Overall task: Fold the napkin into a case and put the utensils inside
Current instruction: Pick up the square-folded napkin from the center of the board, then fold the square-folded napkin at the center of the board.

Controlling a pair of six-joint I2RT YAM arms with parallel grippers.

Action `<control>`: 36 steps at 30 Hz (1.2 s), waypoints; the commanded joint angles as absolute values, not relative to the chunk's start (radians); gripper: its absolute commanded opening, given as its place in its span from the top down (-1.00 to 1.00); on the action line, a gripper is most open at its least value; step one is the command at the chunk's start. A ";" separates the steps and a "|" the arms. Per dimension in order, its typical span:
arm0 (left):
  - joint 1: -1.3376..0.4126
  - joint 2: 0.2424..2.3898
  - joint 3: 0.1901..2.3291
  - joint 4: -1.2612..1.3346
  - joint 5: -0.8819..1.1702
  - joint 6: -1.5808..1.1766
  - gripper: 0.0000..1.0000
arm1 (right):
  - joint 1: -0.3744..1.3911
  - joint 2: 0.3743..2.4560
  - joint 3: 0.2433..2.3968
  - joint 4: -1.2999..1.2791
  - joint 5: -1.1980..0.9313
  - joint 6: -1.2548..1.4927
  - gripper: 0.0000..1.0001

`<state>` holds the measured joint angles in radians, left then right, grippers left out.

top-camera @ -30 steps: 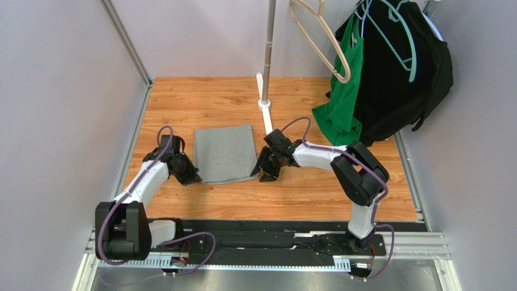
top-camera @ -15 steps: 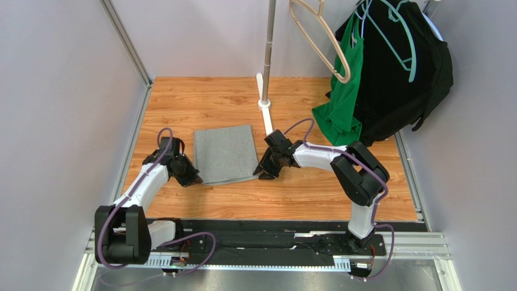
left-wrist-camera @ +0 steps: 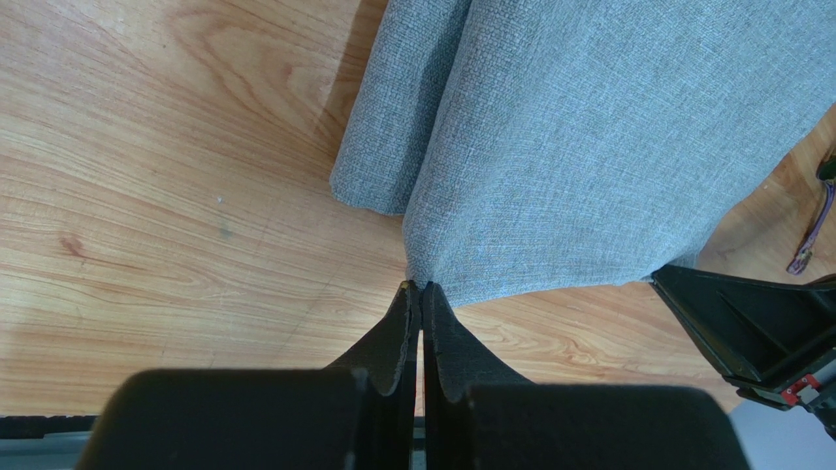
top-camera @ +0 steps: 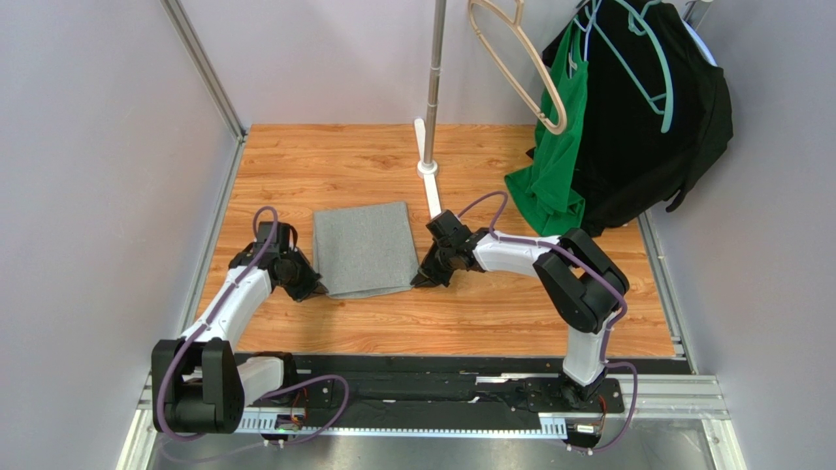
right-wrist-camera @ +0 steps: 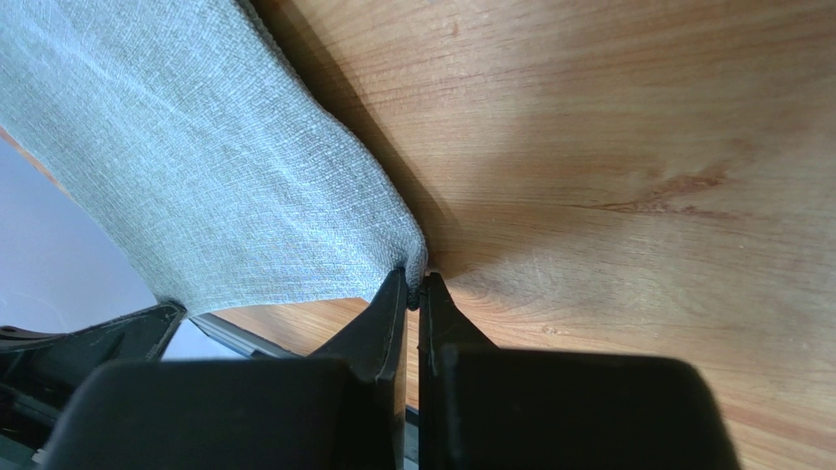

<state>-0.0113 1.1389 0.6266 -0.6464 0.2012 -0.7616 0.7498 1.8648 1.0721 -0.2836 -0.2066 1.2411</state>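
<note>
Top external view: the heather-grey, soft rectangular napkin lies flat on the wood-grain table between the two arms, its slightly longer sides running away from the robot. The left gripper sits at its near-left corner and the right gripper at its near-right corner, each arm nearest its own corner. In the wrist views both pairs of jaws are pressed together, apparently nipping the very tip of a cloth corner. The rest of the napkin lies beyond both pincers, so the next fold probably carries the near edge away from the robot.
</note>
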 commanded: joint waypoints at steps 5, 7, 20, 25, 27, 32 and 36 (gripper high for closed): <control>-0.006 1.088 0.705 -0.702 0.179 -0.733 1.00 | 0.755 1.776 1.095 -0.293 -0.133 1.036 1.00; -0.006 1.086 0.754 -0.712 0.183 -0.729 1.00 | 0.755 1.752 1.135 -0.304 -0.129 0.974 1.00; 0.103 1.449 1.218 -0.641 0.273 -0.675 1.00 | 0.626 2.029 1.676 -0.282 -0.213 0.695 1.00; 0.123 1.652 1.438 -0.522 0.399 -0.649 1.00 | 0.580 2.200 1.972 -0.272 -0.290 0.683 1.00; 0.124 1.736 1.498 -0.473 0.431 -0.641 1.00 | 0.574 2.268 2.041 -0.261 -0.296 0.679 1.00; 0.135 1.900 1.706 -0.416 0.486 -0.609 1.00 | 0.548 2.336 2.161 -0.224 -0.334 0.698 1.00; 0.140 1.960 1.818 -0.413 0.502 -0.558 1.00 | 0.537 2.364 2.197 -0.189 -0.364 0.721 1.00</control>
